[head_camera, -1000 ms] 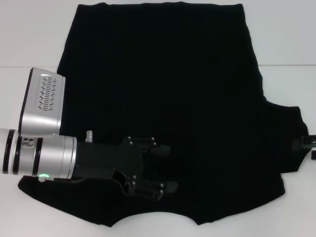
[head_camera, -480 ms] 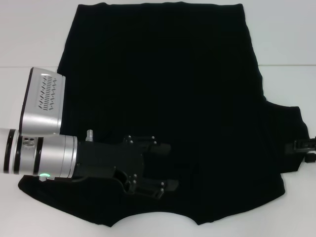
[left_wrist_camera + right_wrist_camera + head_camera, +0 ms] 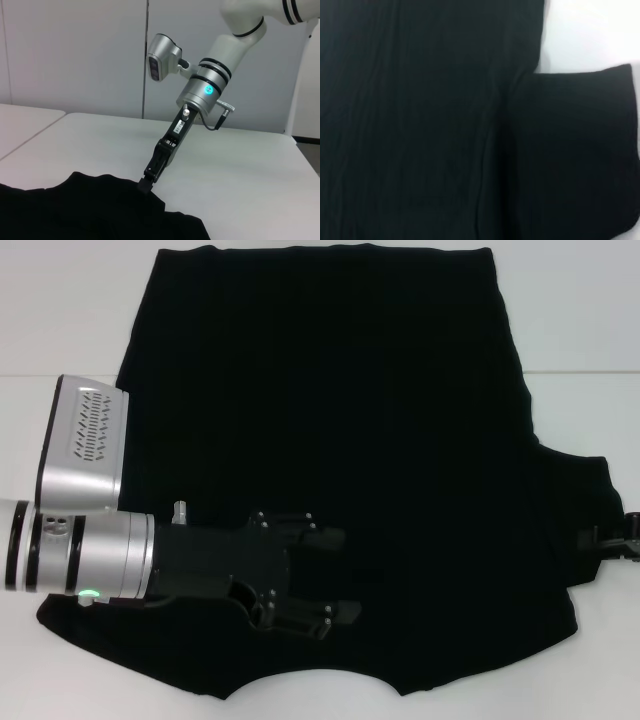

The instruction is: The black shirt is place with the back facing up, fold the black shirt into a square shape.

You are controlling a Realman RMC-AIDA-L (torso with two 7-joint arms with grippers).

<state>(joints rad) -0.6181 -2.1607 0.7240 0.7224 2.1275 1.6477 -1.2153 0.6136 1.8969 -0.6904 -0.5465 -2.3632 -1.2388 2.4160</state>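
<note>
Two tools are seen at a black shirt (image 3: 330, 450) that is spread flat on a white worktop (image 3: 60, 310), plain side up, with no lettering visible. The left tool (image 3: 335, 575) is held over the near part of the shirt, its two fingers (image 3: 318, 536) spread apart with nothing between them and cloth lying beneath and ahead of them; whether they are pressed onto the fabric cannot be told. The right tool (image 3: 145, 186) is set at the edge of the shirt's right sleeve (image 3: 585, 530), well apart from the left tool, with its tip brought down onto the cloth where sleeve meets bare worktop. Whether that tool is clenched on the fabric cannot be told. From the right wrist, the sleeve (image 3: 575, 150) is shown lying flat beside the body of the shirt, a crease running between them.
</note>
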